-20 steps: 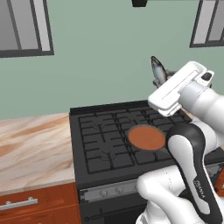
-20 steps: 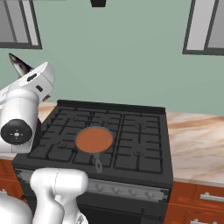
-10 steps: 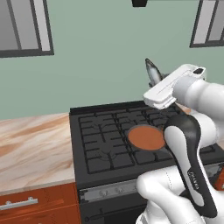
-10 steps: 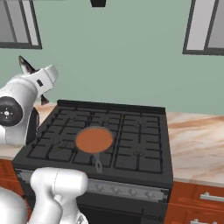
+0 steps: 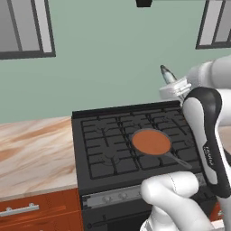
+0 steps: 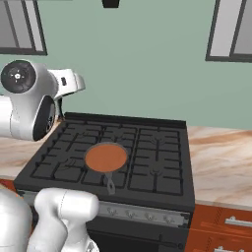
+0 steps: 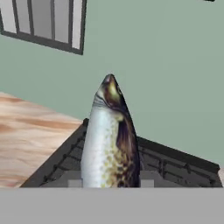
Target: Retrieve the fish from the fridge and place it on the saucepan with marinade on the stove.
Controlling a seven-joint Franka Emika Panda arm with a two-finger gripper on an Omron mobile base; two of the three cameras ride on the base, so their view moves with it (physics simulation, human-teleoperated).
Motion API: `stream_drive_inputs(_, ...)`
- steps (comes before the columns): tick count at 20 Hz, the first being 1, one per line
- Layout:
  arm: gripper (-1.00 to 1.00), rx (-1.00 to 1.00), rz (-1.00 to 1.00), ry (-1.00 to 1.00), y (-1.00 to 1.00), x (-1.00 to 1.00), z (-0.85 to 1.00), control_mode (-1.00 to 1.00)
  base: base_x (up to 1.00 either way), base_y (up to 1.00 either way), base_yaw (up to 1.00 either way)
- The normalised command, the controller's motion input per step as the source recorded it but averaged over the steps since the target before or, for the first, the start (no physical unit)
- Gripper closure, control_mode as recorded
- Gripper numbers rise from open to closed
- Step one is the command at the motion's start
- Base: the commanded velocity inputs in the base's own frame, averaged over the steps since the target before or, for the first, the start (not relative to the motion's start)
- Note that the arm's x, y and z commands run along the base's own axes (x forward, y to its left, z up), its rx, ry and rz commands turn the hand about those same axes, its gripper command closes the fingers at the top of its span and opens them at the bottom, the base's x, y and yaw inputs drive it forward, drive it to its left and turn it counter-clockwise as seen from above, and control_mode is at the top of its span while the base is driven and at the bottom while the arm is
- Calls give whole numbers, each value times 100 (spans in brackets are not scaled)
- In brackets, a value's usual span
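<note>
Gripper (image 7: 109, 183) fingers sat closed on the fish (image 7: 110, 140), one at each flank of its lower body, with the pointed head sticking straight out ahead of the hand toward the green wall. From the left base view the fish (image 5: 167, 74) showed as a small dark sliver pointing up and left from the white hand, held in the air above the back right corner of the stove (image 5: 103, 153), well above the grates. On the stove, the pan (image 5: 151, 141) rested flat over the middle burners, its reddish-brown surface bare and its thin black handle running toward the front right. In the right base view the pan (image 6: 106, 158) lay left of centre on the stove (image 6: 147, 162), handle aimed at the knob panel, and the arm's white wrist hung over the back left corner. Marbled bench (image 5: 31, 149) flanked the stove on the left, and more bench (image 6: 221, 162) ran off to its right. Grey-framed windows (image 5: 25, 27) were set high in the wall.
</note>
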Motion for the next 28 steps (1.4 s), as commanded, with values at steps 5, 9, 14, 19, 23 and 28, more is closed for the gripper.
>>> stream_drive_inputs(5, 100, 0, -3, 36, -43, 17, -36, -100, 0, 0, 0)
stream_drive_inputs(9, 100, 0, 0, 23, -1, 22, -58, -100, 0, 0, 0)
stream_drive_inputs(14, 100, 0, 0, 17, 0, 24, -72, -100, 0, 0, 0)
stream_drive_inputs(19, 100, 0, 0, 9, -2, 25, -78, -100, 0, 0, 0)
stream_drive_inputs(23, 100, 0, 0, 14, -9, 12, -53, -100, 0, 0, 0)
stream_drive_inputs(28, 100, 0, -1, 16, -14, 4, -48, -100, 0, 0, 0)
